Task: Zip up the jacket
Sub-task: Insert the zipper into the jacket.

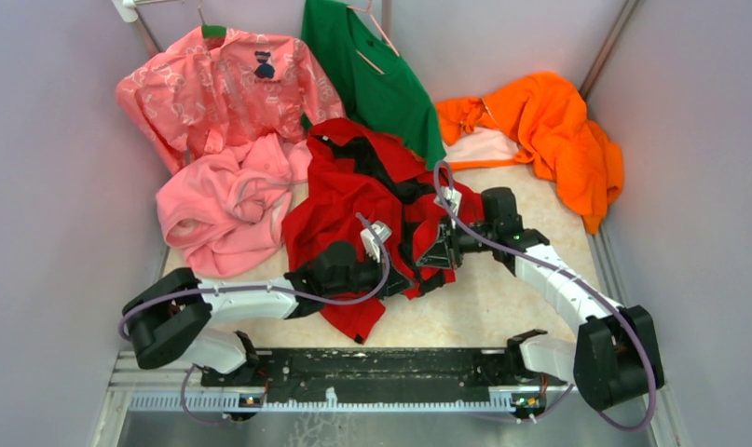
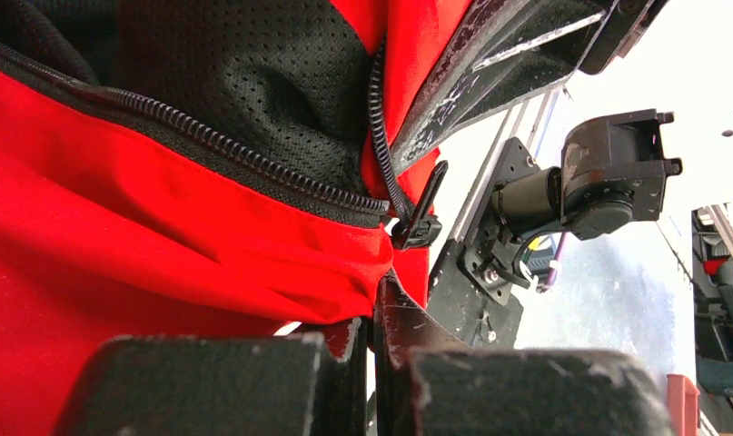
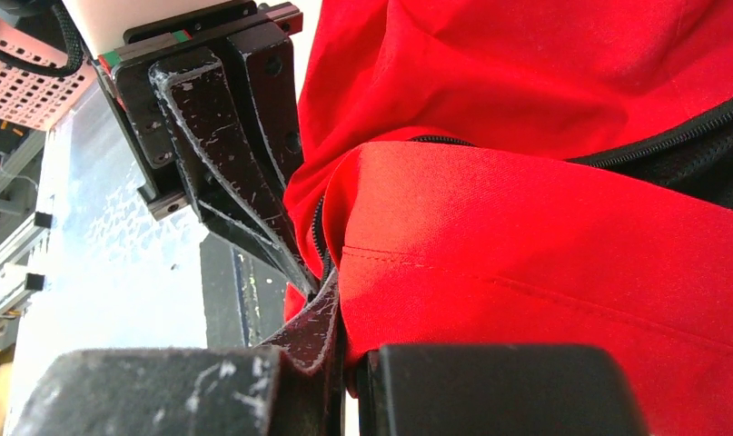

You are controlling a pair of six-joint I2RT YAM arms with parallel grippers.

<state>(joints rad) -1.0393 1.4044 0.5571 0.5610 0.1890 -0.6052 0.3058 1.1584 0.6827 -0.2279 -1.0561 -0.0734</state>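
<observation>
**Jacket open, both grippers on hem**

The jacket point(image 1: 353, 200) is recorded crumpled at the middle of the table point(image 1: 502, 298), front open and dark lining exposed. The two tooth rows of the zipper point(image 2: 253, 159) are seen apart and converge only at the slider point(image 2: 421, 222), at the jacket's near hem. The left gripper point(image 2: 373, 350) is clamped on hem fabric just below the slider. The right gripper point(image 3: 344, 363) is pinched on red fabric at the same hem, just beside the left gripper. A pink garment point(image 1: 223, 209) is noted against the jacket's left side. A green shirt point(image 1: 376, 74) hangs just behind the jacket, and an orange garment point(image 1: 549, 130) lies behind it to the right.
</observation>
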